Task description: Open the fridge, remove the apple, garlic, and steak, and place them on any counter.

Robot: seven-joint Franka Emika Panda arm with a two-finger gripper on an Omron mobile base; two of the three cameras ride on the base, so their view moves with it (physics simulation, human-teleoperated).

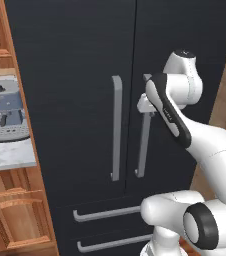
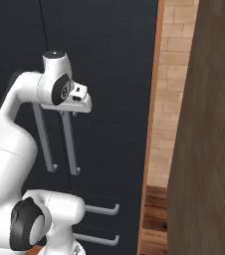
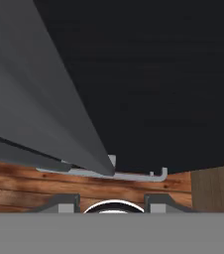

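Observation:
The black fridge stands with both doors closed. The apple, garlic and steak are hidden behind them. My gripper points downward at the upper end of the right door's grey bar handle. In the hand view the bar slants from the upper left to a point beyond my two fingertips. The left door's handle is untouched. A strip of marble counter lies left of the fridge.
A grey coffee machine sits on that counter, with wooden cabinets below. Two drawer handles cross the fridge's lower part. A brick wall and a wooden panel close in on the right.

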